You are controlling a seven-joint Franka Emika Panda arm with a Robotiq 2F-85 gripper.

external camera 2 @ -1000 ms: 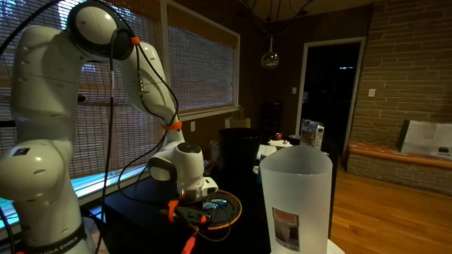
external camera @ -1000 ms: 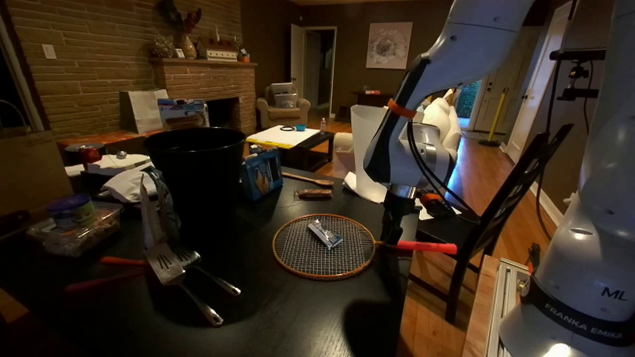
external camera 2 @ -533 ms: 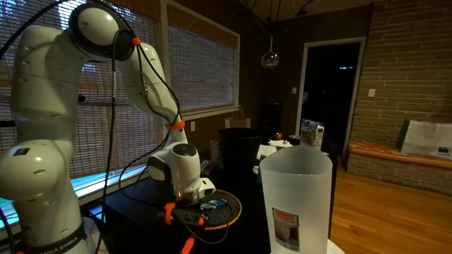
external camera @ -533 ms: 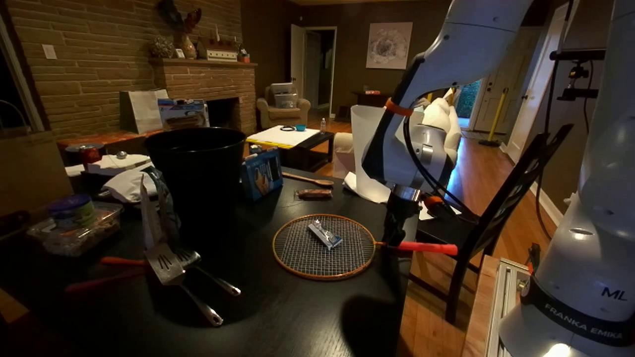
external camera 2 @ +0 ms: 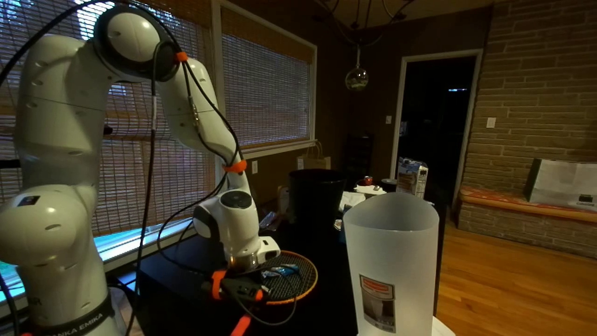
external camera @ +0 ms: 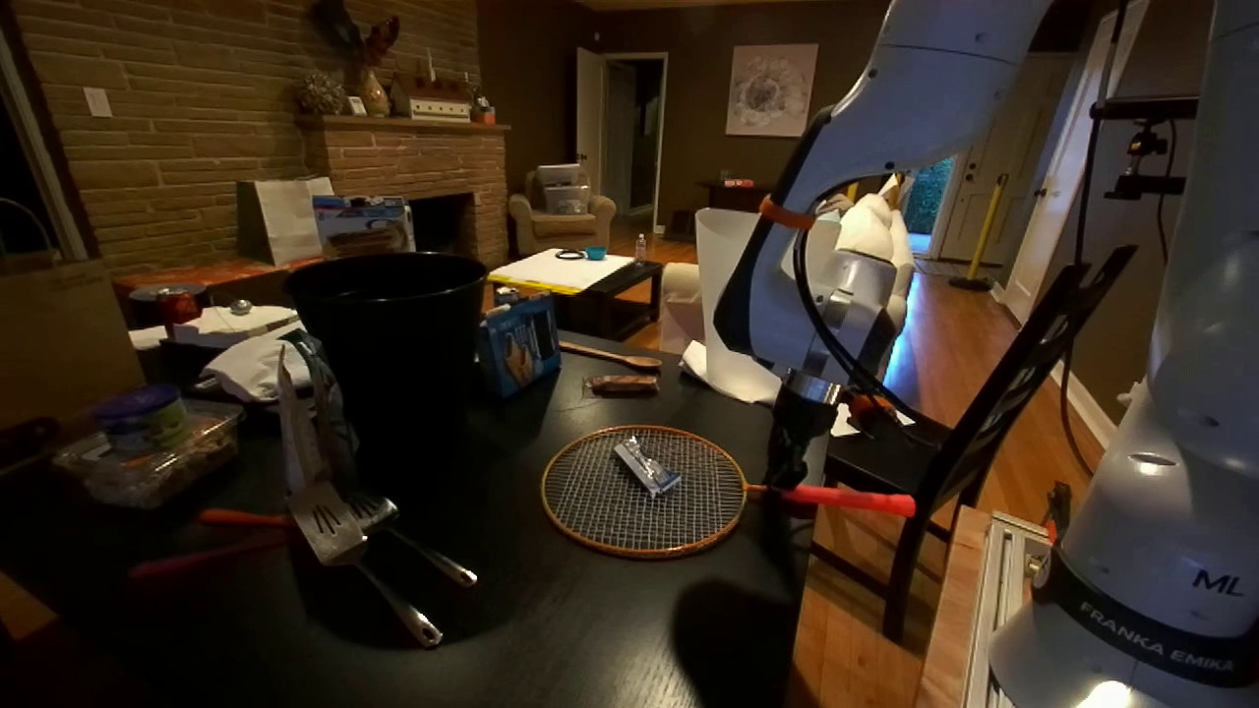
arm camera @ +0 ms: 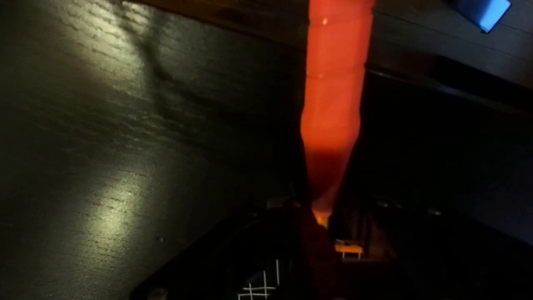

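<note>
One dark worktop [external camera: 590,610] is reached over by a single arm [external camera: 944,88], its jaws pointed roughly down near the edge closest to the robot base [external camera: 1141,600]. Racket [external camera: 718,487] is laid on that worktop, strung head [external camera: 634,516] inward; its long axis is run out across the edge, base-ward. Red handle [external camera: 851,499] is extended past the edge. Silver-blue packet [external camera: 647,465] is carried on the head, well apart from the jaws. Key relation: thin shaft [arm camera: 322,221] is found right at the jaws, where the handle tapers off, with no visible sideways offset. Head is seen on the inboard side, handle on the base side. In the wrist view, handle is seen running straight out from between the jaws, so they're judged to be set across the axis, not along it. Jaw state: not readable. Shaft looks straddled, but the tips are lost in black, and whether it's pinched can't be made out in any view.
</note>
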